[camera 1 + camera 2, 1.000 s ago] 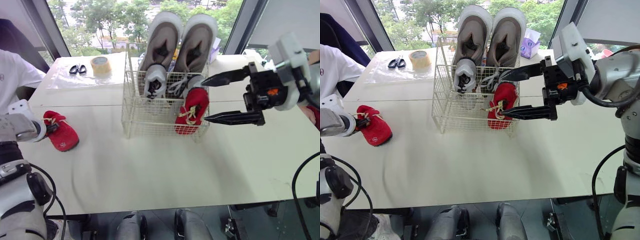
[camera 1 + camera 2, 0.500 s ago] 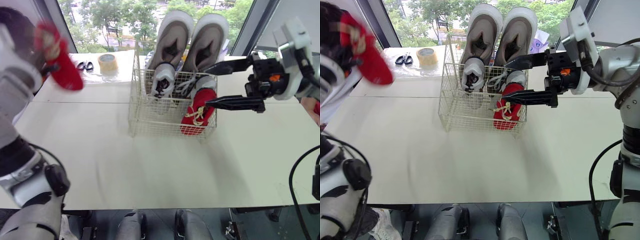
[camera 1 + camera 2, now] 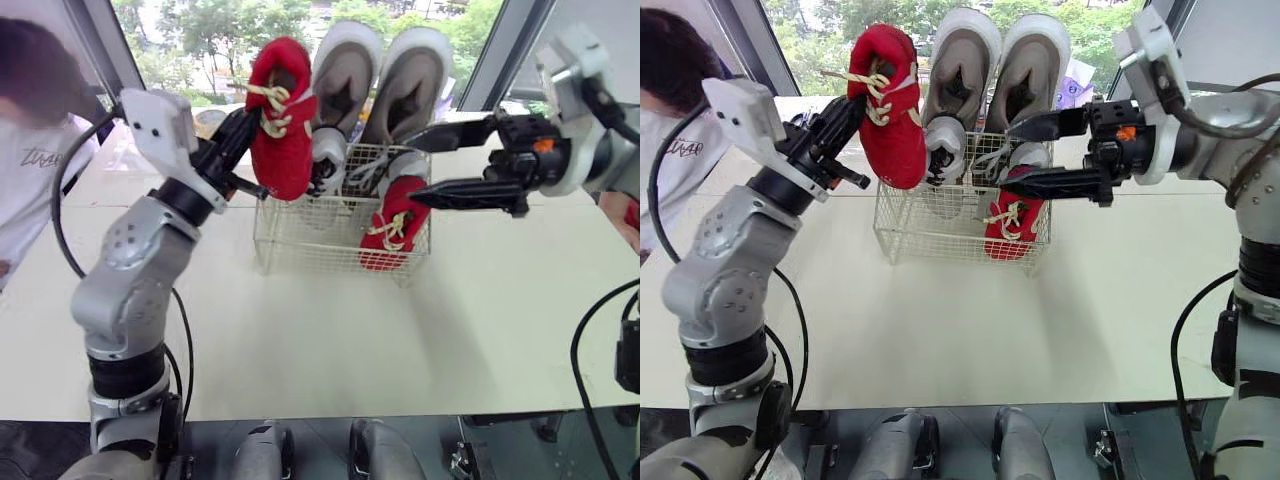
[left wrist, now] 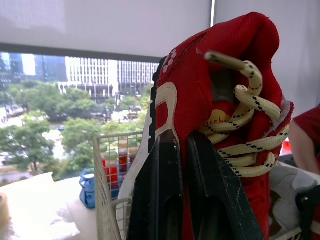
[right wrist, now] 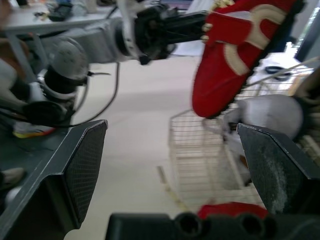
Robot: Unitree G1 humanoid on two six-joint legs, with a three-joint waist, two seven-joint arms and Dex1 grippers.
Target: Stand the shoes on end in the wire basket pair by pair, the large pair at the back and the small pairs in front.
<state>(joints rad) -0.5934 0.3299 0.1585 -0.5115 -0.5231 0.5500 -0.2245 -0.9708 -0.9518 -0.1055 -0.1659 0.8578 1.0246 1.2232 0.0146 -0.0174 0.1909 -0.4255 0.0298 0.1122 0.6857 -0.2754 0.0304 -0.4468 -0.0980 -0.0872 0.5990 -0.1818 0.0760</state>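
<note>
While the left gripper (image 4: 179,150) clamps its side wall between closed fingers, a small red shoe (image 3: 282,120) hangs on end in the air over the left front of the wire basket (image 3: 320,240).

A second red shoe (image 3: 392,225) stands on end in the basket's front right, a small white shoe (image 3: 325,155) stands front left, and the large grey pair (image 3: 410,80) rises behind them. Just beside the basket's right side, the right gripper (image 3: 411,172) hovers with fingers spread wide, holding nothing. The basket sits on a pale table (image 3: 330,330); a person (image 3: 35,130) is at the robot's left.
</note>
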